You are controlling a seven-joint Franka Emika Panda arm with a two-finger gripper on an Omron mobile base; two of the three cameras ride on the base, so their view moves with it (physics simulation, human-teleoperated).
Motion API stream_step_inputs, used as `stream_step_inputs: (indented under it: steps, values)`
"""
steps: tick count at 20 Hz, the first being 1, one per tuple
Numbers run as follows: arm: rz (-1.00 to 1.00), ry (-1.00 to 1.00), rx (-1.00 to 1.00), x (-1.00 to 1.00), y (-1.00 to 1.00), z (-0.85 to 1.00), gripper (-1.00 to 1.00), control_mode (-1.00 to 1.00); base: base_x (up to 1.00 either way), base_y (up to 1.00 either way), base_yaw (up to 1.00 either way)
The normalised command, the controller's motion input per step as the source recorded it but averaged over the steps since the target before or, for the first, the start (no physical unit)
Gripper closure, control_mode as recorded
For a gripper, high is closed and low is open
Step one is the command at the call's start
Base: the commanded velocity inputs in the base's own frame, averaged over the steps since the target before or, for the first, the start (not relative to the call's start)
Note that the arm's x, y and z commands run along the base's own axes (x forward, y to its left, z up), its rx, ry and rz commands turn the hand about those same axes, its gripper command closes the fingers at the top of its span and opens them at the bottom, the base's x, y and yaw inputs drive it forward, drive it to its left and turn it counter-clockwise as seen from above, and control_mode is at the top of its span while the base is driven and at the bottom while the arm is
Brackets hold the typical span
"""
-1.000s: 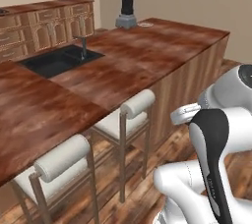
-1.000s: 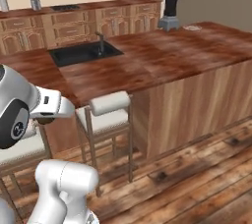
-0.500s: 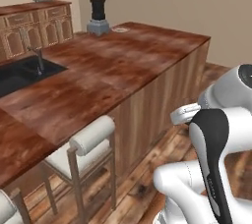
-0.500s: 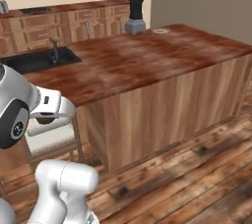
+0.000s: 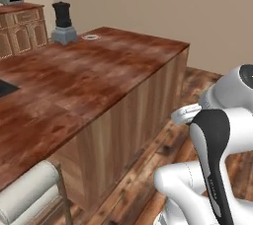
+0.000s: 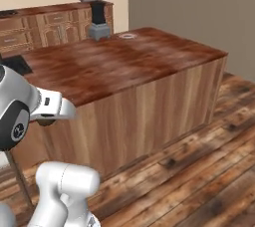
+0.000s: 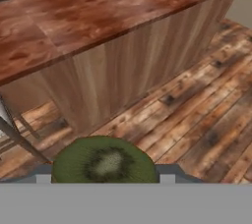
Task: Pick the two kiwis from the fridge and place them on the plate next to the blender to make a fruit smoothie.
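A: Kitchen, wood plank floor (image 6: 199, 171), long wooden island (image 5: 74, 86) ahead of us. Step?

B: Carrying, we'd say. Kiwi (image 7: 104, 161) sits right at the gripper (image 7: 104, 176), which looks closed on it, though we can't make out the fingertips.

A: Target?

B: Blender (image 5: 63, 22) at the island's far end, plate (image 5: 91, 36) just beside it, looks bare. Both well away.

A: Next?

B: We judge the base must get nearer, then reach over the top. Second kiwi unseen.
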Motion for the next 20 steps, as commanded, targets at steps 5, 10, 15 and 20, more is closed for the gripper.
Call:
stream_step_inputs:
  steps: [5, 10, 15, 20]
  values:
    - [0.0, 0.0, 0.0, 0.0, 0.0, 0.0, 1.0, 1.0, 1.0, -1.0, -0.14]
    - [0.0, 0.0, 0.0, 0.0, 0.0, 0.0, 1.0, 1.0, 1.0, -1.0, -0.16]
    - [0.0, 0.0, 0.0, 0.0, 0.0, 0.0, 1.0, 1.0, 1.0, -1.0, -0.15]
    - [0.0, 0.0, 0.0, 0.0, 0.0, 0.0, 1.0, 1.0, 1.0, -1.0, -0.15]
